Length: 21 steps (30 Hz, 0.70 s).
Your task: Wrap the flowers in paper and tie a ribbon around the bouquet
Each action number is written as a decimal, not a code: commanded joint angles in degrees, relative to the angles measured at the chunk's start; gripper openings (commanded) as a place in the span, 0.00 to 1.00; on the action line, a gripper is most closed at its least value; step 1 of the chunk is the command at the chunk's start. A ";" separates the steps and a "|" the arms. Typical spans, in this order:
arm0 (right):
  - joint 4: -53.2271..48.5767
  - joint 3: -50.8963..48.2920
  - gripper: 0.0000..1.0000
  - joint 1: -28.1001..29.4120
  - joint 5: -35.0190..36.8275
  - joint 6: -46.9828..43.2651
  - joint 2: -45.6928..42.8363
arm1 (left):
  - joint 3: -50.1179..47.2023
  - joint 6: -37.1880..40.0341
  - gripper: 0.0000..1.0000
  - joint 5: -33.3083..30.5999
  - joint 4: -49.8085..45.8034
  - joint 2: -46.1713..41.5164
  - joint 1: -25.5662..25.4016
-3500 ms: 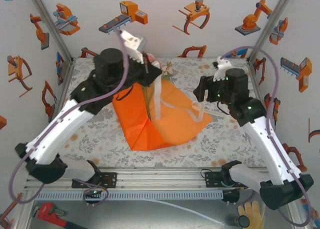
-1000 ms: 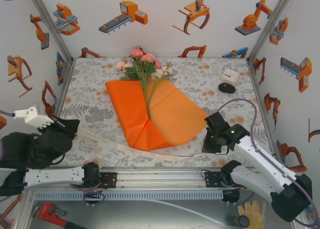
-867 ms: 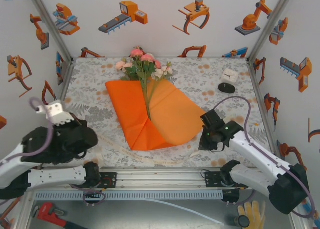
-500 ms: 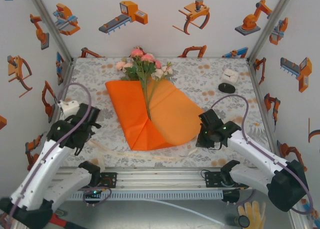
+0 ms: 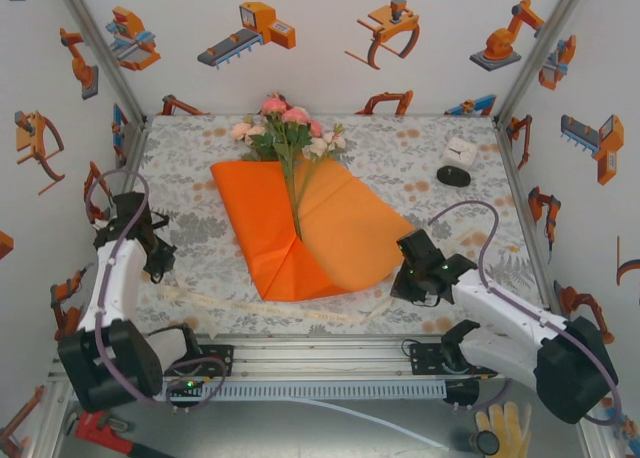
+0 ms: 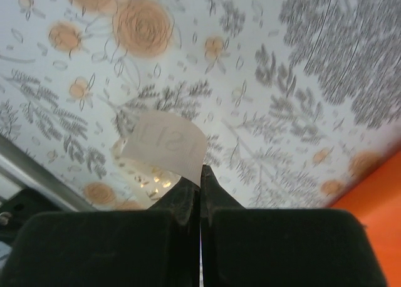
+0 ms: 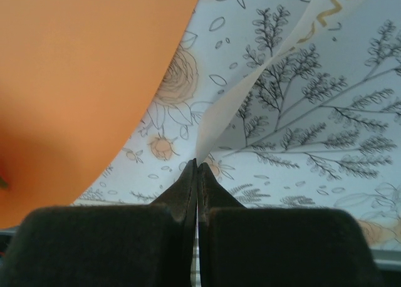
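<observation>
Left pincer (image 6: pixel 200 172) pinches ribbon (image 6: pixel 165 141) end; right pincer (image 7: pixel 197 165) pinches other end.

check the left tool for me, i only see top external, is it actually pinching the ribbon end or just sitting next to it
Observer: In the left wrist view, the left tool is shut on the ribbon, and a short flap sticks out past its tips.
Operator: and the right one
Observer: In the right wrist view, the right tool is shut on the ribbon too. The strip runs up from its tips toward the upper right.
Operator: is the paper caught in there as well
Observer: No. The paper lies to the left of the tips, apart from them. Just ribbon is in that grip.
</observation>
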 commanded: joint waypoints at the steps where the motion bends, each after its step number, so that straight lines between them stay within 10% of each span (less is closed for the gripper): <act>1: 8.76 -1.01 0.00 0.71 0.46 4.07 2.78 | 5.76 2.06 0.00 4.06 8.43 7.11 3.01; 9: 13.15 -0.99 0.06 2.66 0.69 6.47 6.70 | 18.92 6.38 0.01 7.69 11.05 24.97 9.94; 21: 1.62 2.23 0.38 3.29 5.49 5.72 -5.35 | 27.63 10.35 0.70 9.11 7.92 24.51 12.90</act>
